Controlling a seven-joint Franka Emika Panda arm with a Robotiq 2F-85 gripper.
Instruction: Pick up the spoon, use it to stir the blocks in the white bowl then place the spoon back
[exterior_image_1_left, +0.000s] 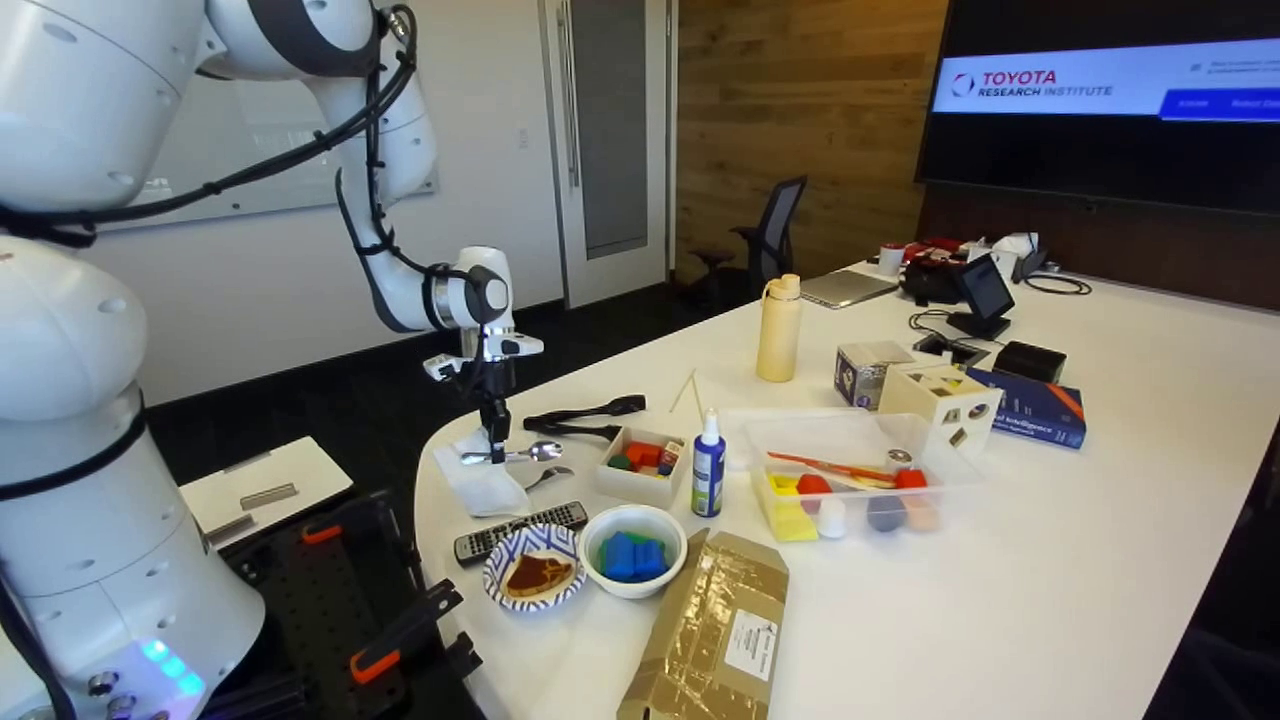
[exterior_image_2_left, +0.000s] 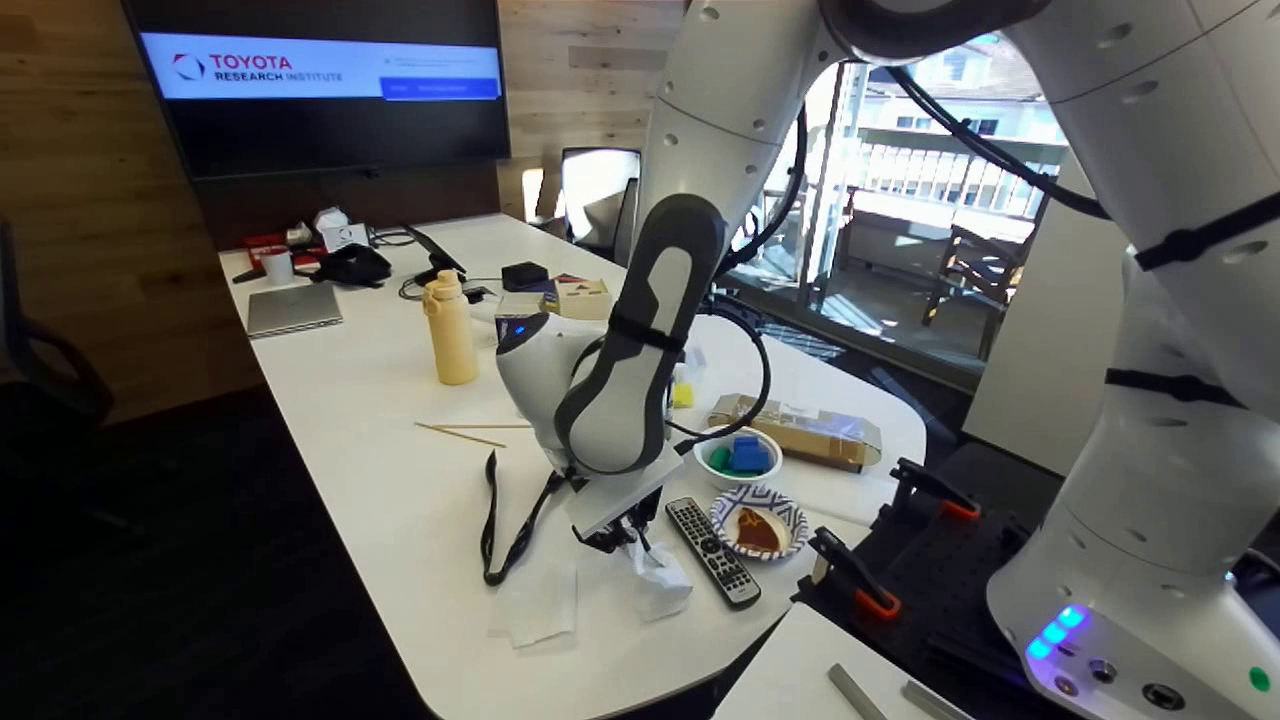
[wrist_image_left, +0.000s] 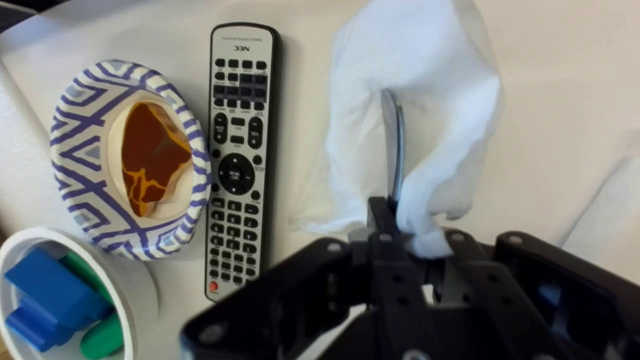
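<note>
A silver spoon (exterior_image_1_left: 545, 451) is held over a crumpled white napkin in an exterior view. Its handle (wrist_image_left: 395, 150) shows in the wrist view, while its scoop is hidden there. My gripper (exterior_image_1_left: 497, 455) is low over the napkin; in the wrist view the gripper (wrist_image_left: 397, 204) is shut on the handle, with a napkin fold hiding the right fingertip. I cannot tell if the spoon is off the table. The white bowl (exterior_image_1_left: 635, 588) holds blue and green blocks (exterior_image_1_left: 632, 558). The bowl (wrist_image_left: 142, 295) also shows at lower left in the wrist view, apart from the gripper.
A remote (exterior_image_1_left: 545, 528) and a blue-patterned paper bowl (wrist_image_left: 80, 165) lie between gripper and white bowl. A second small utensil (exterior_image_1_left: 549, 476), black tongs (exterior_image_1_left: 585, 413), a toy box (exterior_image_1_left: 640, 488), a spray bottle (exterior_image_1_left: 708, 470) and a cardboard box (exterior_image_1_left: 715, 620) are nearby.
</note>
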